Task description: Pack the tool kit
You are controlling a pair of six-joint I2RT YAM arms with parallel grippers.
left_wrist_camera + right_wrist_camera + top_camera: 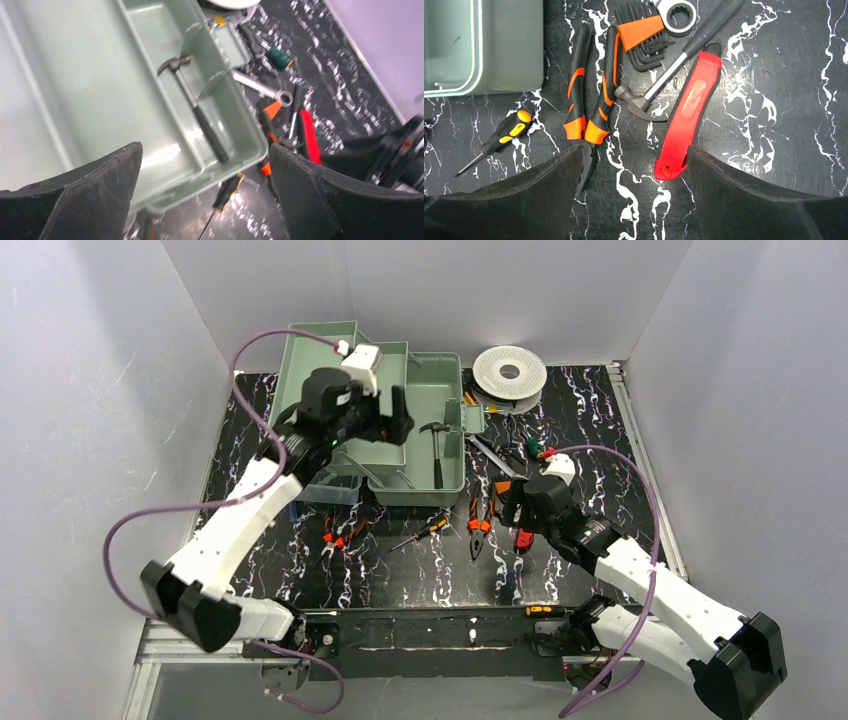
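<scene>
Our left arm (240, 510) rises from its base at the near left corner, bent at the elbow and reaching forward and inward. The left gripper (202, 150) hangs aloft with jaws spread wide, holding nothing. Our right arm (650, 585) stretches low from the near right corner toward the middle. The right gripper (633, 152) slants downward, its two black fingers (524, 200) parted wide and empty.

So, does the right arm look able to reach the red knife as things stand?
Probably yes: the right claw hangs open just over the red knife, nothing covering it, though a small hammer lies close alongside.
</scene>
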